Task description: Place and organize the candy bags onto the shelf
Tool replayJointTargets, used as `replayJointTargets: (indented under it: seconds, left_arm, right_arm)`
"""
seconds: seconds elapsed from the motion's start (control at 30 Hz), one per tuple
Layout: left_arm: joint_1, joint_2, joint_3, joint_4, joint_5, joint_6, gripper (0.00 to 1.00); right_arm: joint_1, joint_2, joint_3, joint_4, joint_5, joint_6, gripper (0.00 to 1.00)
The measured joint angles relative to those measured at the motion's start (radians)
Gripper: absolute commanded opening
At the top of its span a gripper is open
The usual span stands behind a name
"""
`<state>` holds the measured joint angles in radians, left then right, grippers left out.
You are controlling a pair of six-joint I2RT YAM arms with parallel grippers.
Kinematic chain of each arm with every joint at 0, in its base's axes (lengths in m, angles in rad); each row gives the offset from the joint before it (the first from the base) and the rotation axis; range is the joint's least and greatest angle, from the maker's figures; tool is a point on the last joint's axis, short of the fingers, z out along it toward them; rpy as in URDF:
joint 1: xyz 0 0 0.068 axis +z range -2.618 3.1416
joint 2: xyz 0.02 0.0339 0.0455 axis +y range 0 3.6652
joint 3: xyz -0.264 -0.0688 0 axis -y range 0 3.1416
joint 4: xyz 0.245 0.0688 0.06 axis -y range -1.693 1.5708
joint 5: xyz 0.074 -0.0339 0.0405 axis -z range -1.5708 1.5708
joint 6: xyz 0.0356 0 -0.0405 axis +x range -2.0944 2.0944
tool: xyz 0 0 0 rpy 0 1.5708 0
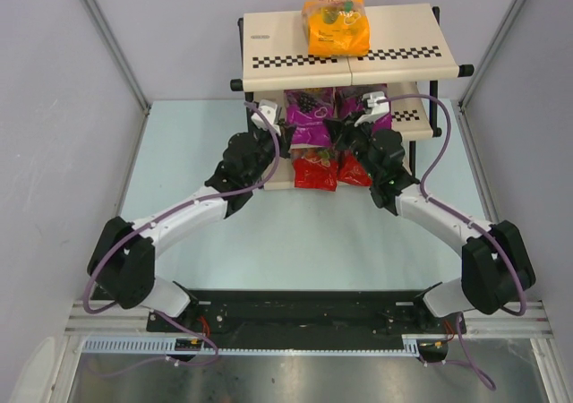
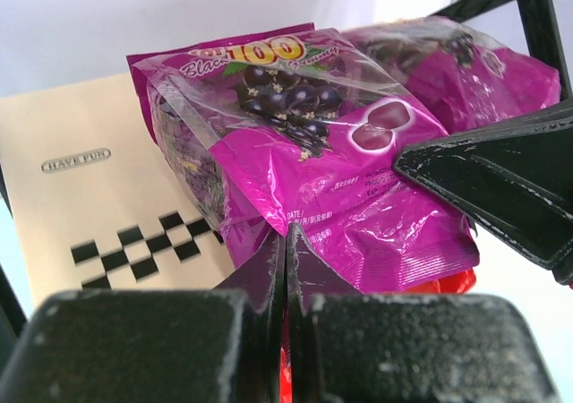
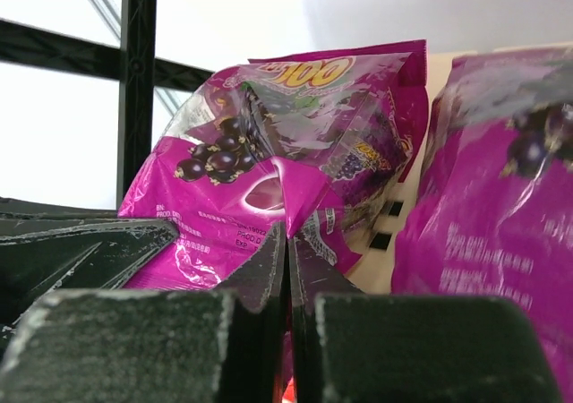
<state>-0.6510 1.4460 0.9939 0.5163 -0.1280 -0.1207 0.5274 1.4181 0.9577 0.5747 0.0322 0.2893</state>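
Observation:
The shelf [image 1: 269, 40] stands at the table's far side. An orange candy bag [image 1: 336, 27] lies on its top board. Two purple candy bags [image 1: 309, 112] [image 1: 358, 103] sit side by side on the middle board, and two red ones [image 1: 315, 170] [image 1: 354, 170] lie on the bottom board. My left gripper [image 2: 286, 242] is shut, pinching the lower edge of the left purple bag [image 2: 304, 134]. My right gripper [image 3: 286, 233] is shut on a fold of film at the bottom of the same bag. Red film shows below both sets of jaws.
The shelf's black frame post [image 3: 139, 81] rises close to the right purple bag. A black wedge-shaped part of the other arm [image 2: 501, 188] reaches in at the right of the left wrist view. Grey walls close in the table on three sides.

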Motion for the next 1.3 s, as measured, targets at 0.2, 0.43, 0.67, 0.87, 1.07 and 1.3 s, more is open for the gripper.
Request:
replayJointTargets:
  seconds: [0.2, 0.43, 0.67, 0.87, 1.07, 1.3]
  left_arm:
    - [0.018, 0.056, 0.051, 0.011, 0.021, 0.0, 0.0]
    - [0.025, 0.086, 0.078, 0.021, 0.028, 0.008, 0.0]
    - [0.04, 0.085, 0.078, 0.043, 0.014, 0.029, 0.45]
    - [0.061, 0.061, 0.069, 0.063, -0.02, 0.043, 0.58]
    - [0.062, -0.018, 0.034, 0.07, -0.027, 0.04, 0.59]
    - [0.062, -0.112, -0.031, 0.072, -0.025, 0.013, 0.64]
  right_arm:
    - [-0.034, 0.043, 0.037, 0.009, -0.025, 0.006, 0.0]
    - [-0.056, 0.069, 0.064, 0.009, -0.049, 0.01, 0.0]
    - [-0.078, 0.084, 0.076, 0.016, -0.057, 0.023, 0.33]
    - [-0.09, 0.063, 0.077, 0.002, -0.045, 0.025, 0.48]
    - [-0.098, -0.002, 0.077, -0.035, -0.053, 0.024, 0.52]
    - [-0.106, -0.169, 0.054, -0.05, -0.055, 0.033, 0.52]
